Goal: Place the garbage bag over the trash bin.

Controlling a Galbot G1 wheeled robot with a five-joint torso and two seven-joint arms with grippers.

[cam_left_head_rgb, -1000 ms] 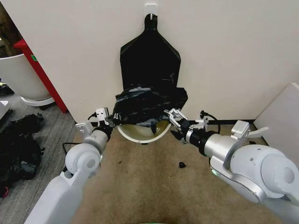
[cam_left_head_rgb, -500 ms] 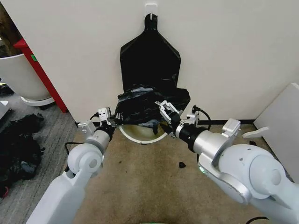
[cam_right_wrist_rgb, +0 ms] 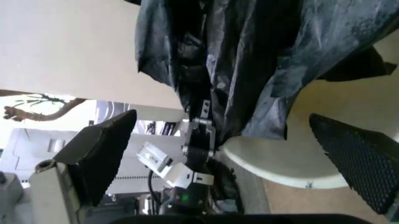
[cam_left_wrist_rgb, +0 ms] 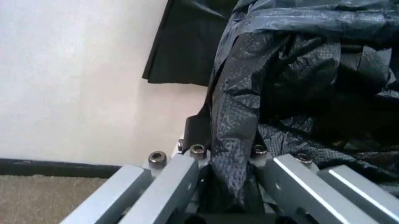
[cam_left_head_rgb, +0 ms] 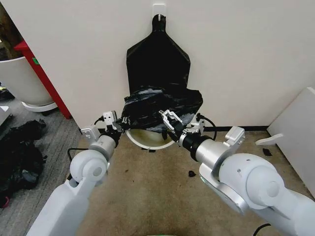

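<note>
Both arms reach forward: left tool pinches the garbage bag over the trash bin; right tool, spread, hovers beside the bag.

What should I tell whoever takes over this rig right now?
Left gripper: shut on the bag, pinching its edge at the bin's left rim.
Right gripper: open, at the bag's front over the bin, holding nothing.
Bag: bunched above the bin's far side, against the wall.
Bin: on the floor by the wall, its near rim uncovered.
Done: one edge gripped.
Left: grip the other side, spread the mouth, pull it over the rim.
</note>
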